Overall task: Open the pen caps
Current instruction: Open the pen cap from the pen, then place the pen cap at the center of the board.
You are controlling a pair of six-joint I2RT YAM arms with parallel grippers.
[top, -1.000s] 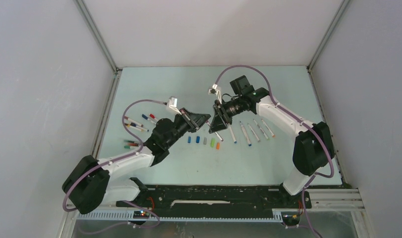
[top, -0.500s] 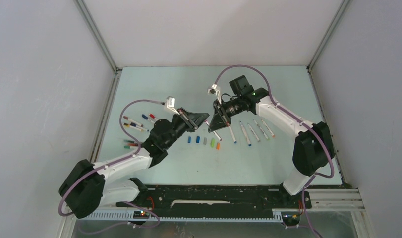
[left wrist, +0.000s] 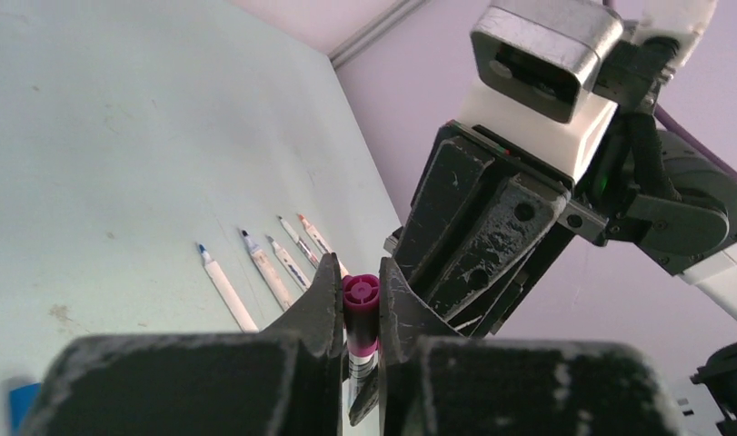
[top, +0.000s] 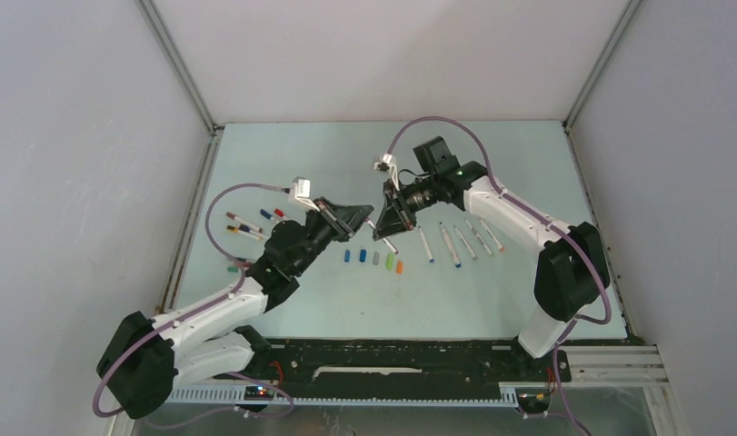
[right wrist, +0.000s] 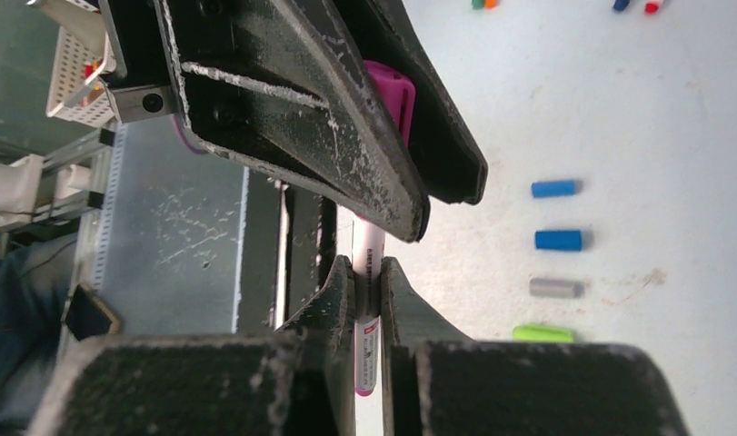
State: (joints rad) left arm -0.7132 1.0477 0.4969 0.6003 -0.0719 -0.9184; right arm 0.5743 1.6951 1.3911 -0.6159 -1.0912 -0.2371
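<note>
1. Top external view: at the near edge a white slotted plastic channel [top: 210, 393] runs along the front. Small red and yellow bits sit in it, too small to name.
2. Past the arm bases, 5 loose caps [top: 375, 258] lie in a row on the pale green table [top: 301, 154]: 2 blue, 1 grey, 1 green and 1 orange. They are short smooth cylinders, each apart from the next.
3. Just beyond that row, the left gripper [top: 366, 216] and the right gripper [top: 383, 227] meet tip to tip above the table.
4. In the left wrist view, the left gripper's black, scuffed fingers [left wrist: 321, 304] press from both sides on the magenta cap [left wrist: 361, 304]. The cap's round end, with a sunken centre, faces the camera.
5. In the right wrist view, the right gripper's fingers [right wrist: 339, 286] are clamped on the thin white barrel of the pen [right wrist: 367, 243]. The barrel runs up under the left fingers to the cap, and the join between them is hidden.
6. Right of the loose caps, 5 bare pens [top: 450, 247] lie side by side in a fan, slim white sticks with coloured tips.
7. Near the left wall, more pens [top: 248, 228] with coloured ends lie scattered, well apart from the grippers.
</note>
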